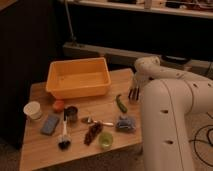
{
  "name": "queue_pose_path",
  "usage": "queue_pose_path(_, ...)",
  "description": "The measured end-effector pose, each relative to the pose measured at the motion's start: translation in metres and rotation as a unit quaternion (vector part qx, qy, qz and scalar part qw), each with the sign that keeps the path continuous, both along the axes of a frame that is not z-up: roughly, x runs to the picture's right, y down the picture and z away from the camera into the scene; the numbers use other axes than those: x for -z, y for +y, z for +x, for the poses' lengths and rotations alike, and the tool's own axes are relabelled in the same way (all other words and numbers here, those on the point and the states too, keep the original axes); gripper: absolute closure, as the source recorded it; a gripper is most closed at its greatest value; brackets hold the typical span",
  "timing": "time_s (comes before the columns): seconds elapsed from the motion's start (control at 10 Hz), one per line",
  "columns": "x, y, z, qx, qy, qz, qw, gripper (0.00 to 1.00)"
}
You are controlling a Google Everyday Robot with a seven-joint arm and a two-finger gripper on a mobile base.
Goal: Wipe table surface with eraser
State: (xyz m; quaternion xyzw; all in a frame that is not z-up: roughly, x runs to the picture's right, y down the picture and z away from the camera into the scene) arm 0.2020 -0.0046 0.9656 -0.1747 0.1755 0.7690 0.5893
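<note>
One arm, one pair of jaws (133,93), and no eraser held yet.

My jaws hang over the right edge of the wooden worktop (45,145), just beside one green pepper (121,103). I cannot tell if they are spread or pressed together. I think I am only at the reaching step. One gray-blue pad (50,124) lies near the left edge, and it may be the eraser, so my next move should go far across to the left. I also count one orange bin (78,77), one white cup (33,110), one brush (64,136), one green cup (105,140) and one blue bag (125,123).
</note>
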Motion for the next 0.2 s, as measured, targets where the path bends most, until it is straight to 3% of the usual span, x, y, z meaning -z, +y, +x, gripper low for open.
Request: queue_pose_path(0.2, -0.004, 0.000, -0.022, 0.009, -0.026, 0.003, 0.9996, 1.00)
